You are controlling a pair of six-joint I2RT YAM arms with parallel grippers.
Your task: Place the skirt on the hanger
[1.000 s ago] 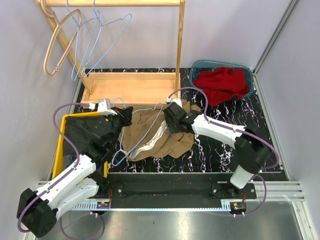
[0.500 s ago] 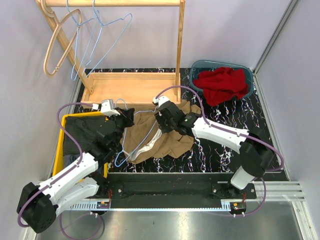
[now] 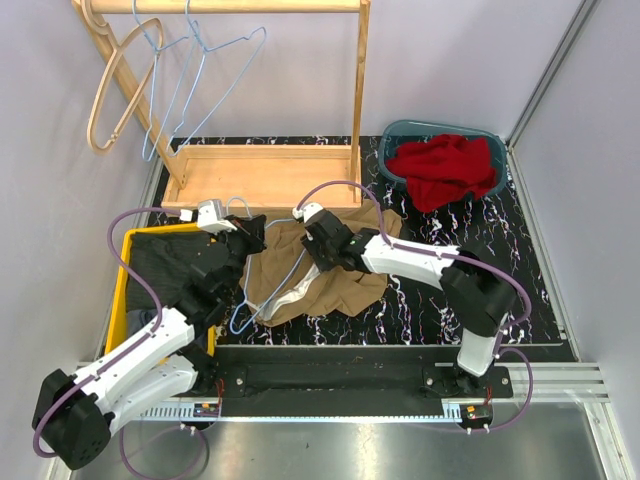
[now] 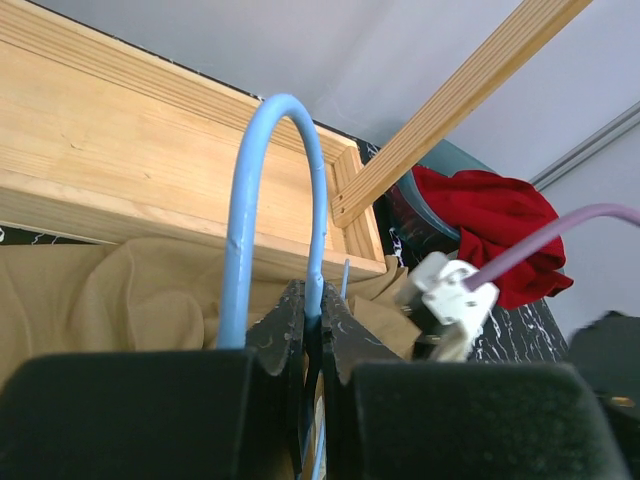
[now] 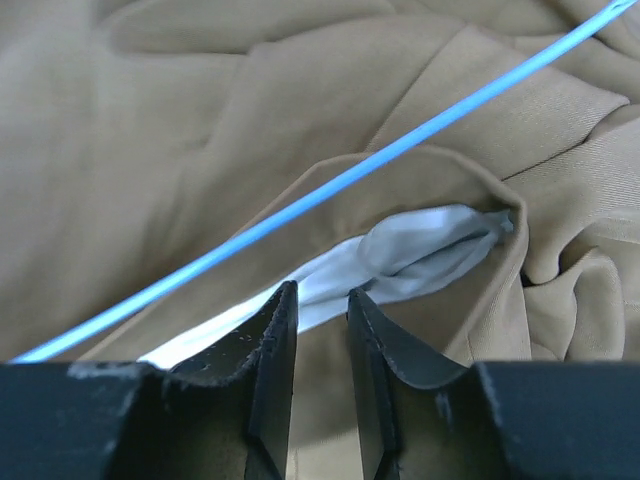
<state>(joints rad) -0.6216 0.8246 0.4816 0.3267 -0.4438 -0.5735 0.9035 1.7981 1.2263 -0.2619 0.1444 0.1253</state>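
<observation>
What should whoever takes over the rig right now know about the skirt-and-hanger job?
Left gripper: shut on the blue hanger, at the base of its hook.
Right gripper: jaws narrowly apart at the opening of the skirt, by the white lining; a grip on cloth cannot be confirmed.
The hanger wire lies across the skirt, which is crumpled on the table in front of the wooden rack.
Done: hanger in hand, at the skirt.
Left: get the skirt onto the hanger.

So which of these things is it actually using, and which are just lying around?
In use: tan skirt, blue hanger, left gripper, right gripper.
Lying about: red cloth, teal tub, wooden rack, spare hangers, yellow bin.
</observation>
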